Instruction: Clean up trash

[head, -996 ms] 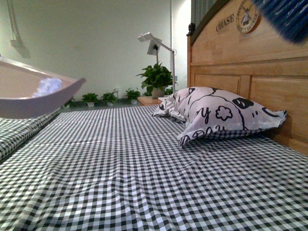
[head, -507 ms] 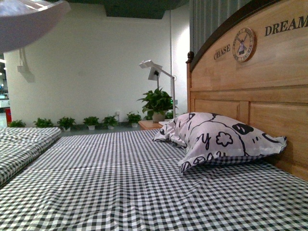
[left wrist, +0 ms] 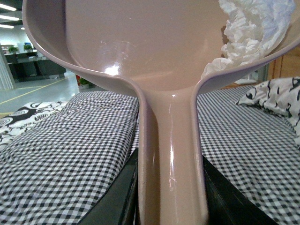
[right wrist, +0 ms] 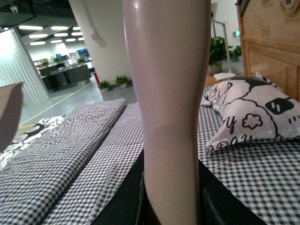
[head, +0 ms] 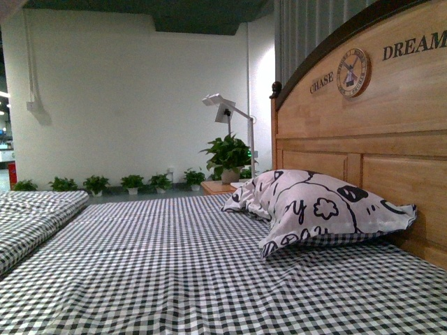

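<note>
Left hand [left wrist: 171, 206] clenched on dustpan handle [left wrist: 171, 154], crumpled trash [left wrist: 251, 33] in the pan beyond.

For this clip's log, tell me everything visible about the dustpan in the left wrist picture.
The dustpan is glossy, pale pinkish-beige and looks like plastic: a broad scoop with a raised curved rim, narrowing into a long straight handle that runs down between dark parts of the left gripper at the picture's lower edge. It is held up above the checked bedding, not touching it. A crumpled wad of white paper lies inside against one side of the rim. Light glints off its smooth surface.
</note>
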Controlling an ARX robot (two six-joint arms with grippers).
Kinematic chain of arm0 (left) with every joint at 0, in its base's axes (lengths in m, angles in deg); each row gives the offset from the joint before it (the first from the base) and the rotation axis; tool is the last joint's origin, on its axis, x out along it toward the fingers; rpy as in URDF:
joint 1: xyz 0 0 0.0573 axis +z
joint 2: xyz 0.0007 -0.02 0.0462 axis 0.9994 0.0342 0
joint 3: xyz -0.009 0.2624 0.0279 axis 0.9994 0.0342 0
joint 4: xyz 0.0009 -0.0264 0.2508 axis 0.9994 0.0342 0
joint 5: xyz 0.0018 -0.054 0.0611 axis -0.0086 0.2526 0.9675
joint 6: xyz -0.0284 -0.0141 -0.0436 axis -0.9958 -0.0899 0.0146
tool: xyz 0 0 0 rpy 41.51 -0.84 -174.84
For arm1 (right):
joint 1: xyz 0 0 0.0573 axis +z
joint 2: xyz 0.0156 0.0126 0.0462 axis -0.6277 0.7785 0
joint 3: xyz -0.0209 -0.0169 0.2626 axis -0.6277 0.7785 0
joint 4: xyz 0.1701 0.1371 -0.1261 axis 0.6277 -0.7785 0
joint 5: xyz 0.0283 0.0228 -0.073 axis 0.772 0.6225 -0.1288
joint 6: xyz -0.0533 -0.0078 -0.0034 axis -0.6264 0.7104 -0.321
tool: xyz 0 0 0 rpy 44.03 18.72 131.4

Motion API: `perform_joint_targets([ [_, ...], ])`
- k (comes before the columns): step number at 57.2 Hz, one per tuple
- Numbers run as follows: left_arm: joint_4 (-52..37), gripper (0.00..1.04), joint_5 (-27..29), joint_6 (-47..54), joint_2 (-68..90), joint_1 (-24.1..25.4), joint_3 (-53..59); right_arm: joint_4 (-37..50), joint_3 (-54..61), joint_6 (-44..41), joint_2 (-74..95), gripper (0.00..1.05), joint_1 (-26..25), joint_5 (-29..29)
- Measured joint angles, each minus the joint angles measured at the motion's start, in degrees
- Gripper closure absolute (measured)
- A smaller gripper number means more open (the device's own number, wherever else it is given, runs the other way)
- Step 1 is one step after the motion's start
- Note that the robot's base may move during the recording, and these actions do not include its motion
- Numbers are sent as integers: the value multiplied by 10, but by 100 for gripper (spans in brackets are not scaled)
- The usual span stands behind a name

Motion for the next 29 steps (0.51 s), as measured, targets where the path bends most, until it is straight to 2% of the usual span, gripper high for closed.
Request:
perform_joint_targets([
  [4,-16,77,36,-14,-19,-17,16,2,3,-10,-2,85,0,-14],
  [10,-37,77,49,-31,-34,-21,35,7,4,-20,-4,85,-1,-19],
  [29,-41,77,24,-66,-43,-3,57,-14,5,-52,-7,85,-3,-44],
])
